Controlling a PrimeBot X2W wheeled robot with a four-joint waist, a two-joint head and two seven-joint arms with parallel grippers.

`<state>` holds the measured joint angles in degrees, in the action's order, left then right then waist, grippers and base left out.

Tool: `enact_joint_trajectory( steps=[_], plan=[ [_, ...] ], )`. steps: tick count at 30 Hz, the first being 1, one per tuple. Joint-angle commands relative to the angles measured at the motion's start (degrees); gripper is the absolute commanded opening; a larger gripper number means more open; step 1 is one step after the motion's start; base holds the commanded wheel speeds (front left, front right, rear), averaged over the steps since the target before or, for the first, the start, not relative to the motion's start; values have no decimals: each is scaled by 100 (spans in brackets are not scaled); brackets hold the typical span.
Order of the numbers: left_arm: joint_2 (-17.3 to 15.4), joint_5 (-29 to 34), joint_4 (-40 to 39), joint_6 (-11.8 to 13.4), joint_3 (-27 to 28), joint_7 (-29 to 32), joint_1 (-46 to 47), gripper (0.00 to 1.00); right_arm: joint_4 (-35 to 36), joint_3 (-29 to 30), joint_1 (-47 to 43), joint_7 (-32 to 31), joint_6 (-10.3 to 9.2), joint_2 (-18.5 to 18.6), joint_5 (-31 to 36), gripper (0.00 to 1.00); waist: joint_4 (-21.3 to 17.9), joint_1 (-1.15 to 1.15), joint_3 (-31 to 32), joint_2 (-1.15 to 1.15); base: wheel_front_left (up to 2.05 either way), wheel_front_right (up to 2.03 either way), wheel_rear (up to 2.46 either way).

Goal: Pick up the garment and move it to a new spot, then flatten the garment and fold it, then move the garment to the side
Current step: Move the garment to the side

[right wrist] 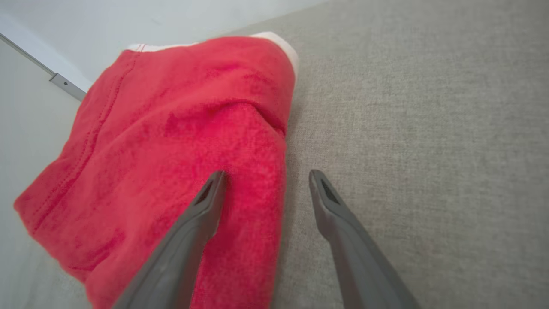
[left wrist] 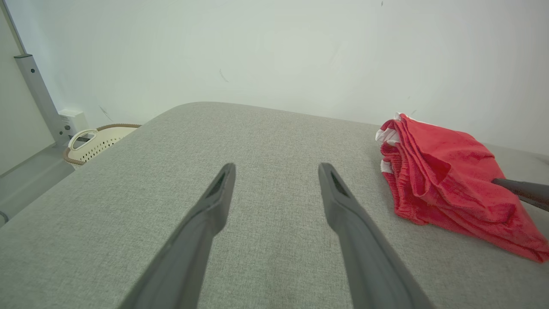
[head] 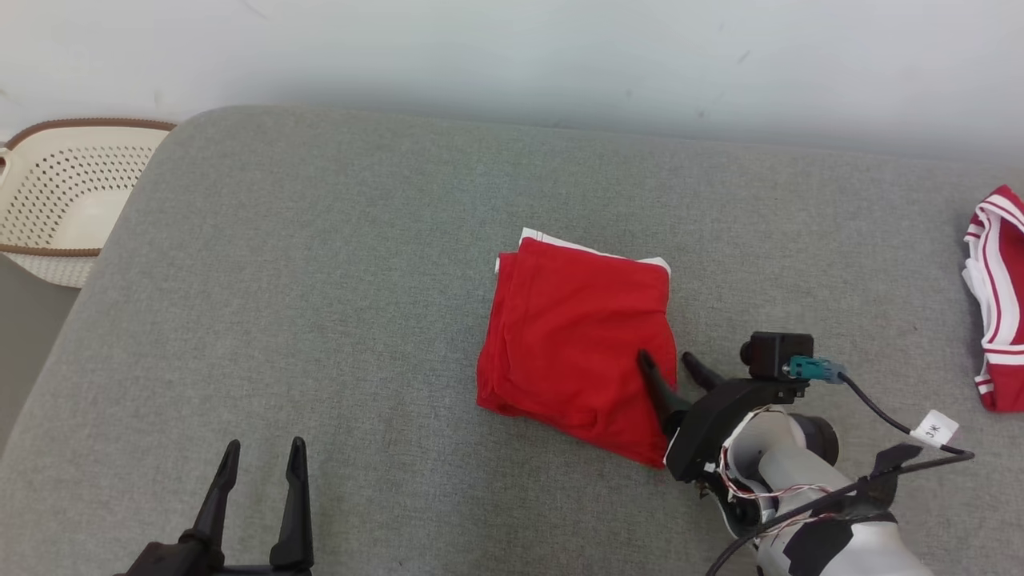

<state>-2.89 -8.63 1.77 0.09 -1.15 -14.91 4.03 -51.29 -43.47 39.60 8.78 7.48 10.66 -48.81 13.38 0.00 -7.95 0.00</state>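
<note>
A plain laundry-folding room, home or lab unclear: bare white wall [head: 560, 56], grey fabric-covered table [head: 320, 320] bearing a folded red garment [head: 572, 336], perforated cream laundry basket [head: 64, 200] beside it.

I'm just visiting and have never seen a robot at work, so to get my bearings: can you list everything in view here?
red garment: 1, red with white trim, folded, middle of the cushion
striped garment: 1, red and white, at the cushion's right edge
basket: 1, cream with brown rim, perforated, beyond the cushion's left edge
cushion: 1, grey, under both garments
wall: 1, white, behind the cushion
left gripper: 1, dark, open, lower left over bare cushion
right gripper: 1, dark, open, at the red garment's right edge, one finger over the cloth, one over the cushion
</note>
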Motion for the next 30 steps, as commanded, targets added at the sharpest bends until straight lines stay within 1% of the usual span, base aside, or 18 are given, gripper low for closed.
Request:
enact_joint_trajectory(
  steps=[1,6,7,8,9,14,19,20,22,30],
  plan=[
    [-3,-50,-4,10,-12,-22,-4,100,-32,-82,21,-83,2,-26,-107,100,26,0,-25,0,0,0,0],
    [-3,-70,12,24,-28,-22,44,100,-77,-236,80,-332,2,-75,-514,100,49,0,-76,0,0,0,0],
    [-3,-70,14,26,-33,-22,54,100,-87,-270,82,-407,2,-96,-612,87,50,0,-85,0,0,0,0],
    [-3,-73,20,24,-39,-22,63,100,-96,-318,103,-461,2,-101,-669,39,53,0,-93,0,0,0,0],
    [-3,-76,25,24,-45,-22,66,100,-103,-356,137,-473,2,-89,-708,0,58,0,-100,0,0,0,0],
    [-3,-92,55,33,-62,-22,94,100,-73,-576,255,-393,2,-39,-899,0,66,0,-115,0,0,0,0],
    [-3,-83,30,48,43,-22,-26,100,21,-931,345,-199,2,139,-857,0,-87,0,-78,0,0,0,0],
    [-3,-83,30,48,43,-22,-26,100,21,-931,345,-199,2,139,-857,0,-87,0,-78,0,0,0,0],
    [-3,-64,1,16,127,-22,-40,100,125,-1178,457,-148,2,267,-810,0,-269,0,-71,0,0,0,0],
    [-2,76,-99,-36,205,-21,-13,100,334,-1764,869,-157,2,692,-731,0,-815,0,-128,0,0,0,0]
  ],
)
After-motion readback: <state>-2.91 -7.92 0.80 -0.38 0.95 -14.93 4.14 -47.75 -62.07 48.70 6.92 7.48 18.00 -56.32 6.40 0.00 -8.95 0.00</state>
